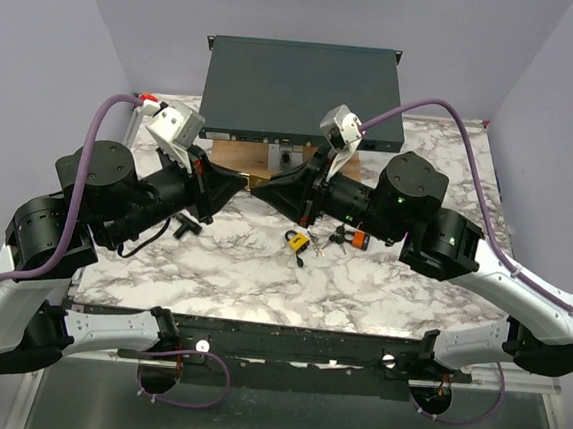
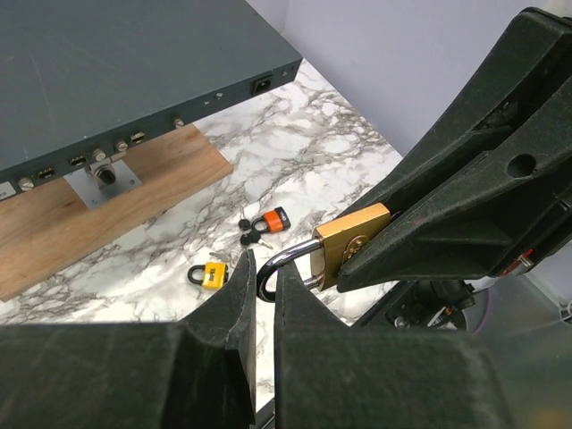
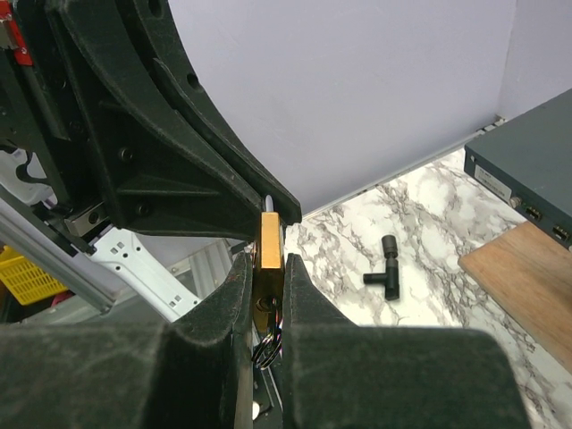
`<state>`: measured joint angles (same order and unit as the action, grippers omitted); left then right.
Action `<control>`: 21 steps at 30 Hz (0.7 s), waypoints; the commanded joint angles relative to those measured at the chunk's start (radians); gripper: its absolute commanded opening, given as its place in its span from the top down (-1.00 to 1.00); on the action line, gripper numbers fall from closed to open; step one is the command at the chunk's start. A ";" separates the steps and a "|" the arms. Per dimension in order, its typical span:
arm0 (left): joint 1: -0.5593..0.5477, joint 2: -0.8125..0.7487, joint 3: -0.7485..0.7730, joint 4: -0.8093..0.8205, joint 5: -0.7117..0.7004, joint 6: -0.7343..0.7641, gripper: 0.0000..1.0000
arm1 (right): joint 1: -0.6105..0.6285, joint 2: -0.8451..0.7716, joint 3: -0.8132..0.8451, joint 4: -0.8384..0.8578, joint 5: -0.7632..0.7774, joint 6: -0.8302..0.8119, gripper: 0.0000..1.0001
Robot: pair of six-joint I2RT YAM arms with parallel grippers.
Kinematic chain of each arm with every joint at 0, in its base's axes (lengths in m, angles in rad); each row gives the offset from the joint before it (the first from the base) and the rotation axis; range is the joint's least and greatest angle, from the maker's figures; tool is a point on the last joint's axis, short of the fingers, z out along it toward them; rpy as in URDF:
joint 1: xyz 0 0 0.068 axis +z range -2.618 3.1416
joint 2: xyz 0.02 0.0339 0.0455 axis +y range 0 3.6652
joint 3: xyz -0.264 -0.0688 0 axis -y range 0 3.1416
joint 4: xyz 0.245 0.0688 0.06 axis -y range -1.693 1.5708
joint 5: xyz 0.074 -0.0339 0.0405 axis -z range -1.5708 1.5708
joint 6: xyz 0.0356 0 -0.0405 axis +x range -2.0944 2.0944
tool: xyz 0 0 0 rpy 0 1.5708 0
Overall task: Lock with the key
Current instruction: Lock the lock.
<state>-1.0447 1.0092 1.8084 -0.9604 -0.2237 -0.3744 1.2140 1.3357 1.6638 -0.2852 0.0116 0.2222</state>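
Right fingers point(image 3: 308, 308) half-hide the brass padlock point(image 2: 353, 241); left fingers point(image 2: 237, 304) pinch its shackle point(image 2: 284, 259).

Orange padlock point(image 1: 359, 238), with dark keys point(image 1: 339, 239) beside it, lying on marble tabletop point(image 1: 241, 271)

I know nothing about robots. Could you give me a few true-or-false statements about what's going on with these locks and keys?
1. The left tool and the right tool both grip the brass padlock. True.
2. The dark keys are stuck in that padlock. False: they lie on the table near the yellow padlock.
3. The yellow padlock lies on the table. True.
4. The black T-shaped piece is held by a tool. False: it lies on the table.
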 commanded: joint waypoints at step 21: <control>-0.118 0.086 -0.029 0.416 0.394 -0.192 1.00 | 0.021 0.125 -0.137 0.089 -0.042 0.010 0.99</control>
<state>-1.0588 1.0046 1.7863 -0.8539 -0.2256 -0.4232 1.2114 1.3018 1.6131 -0.1600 0.0273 0.2260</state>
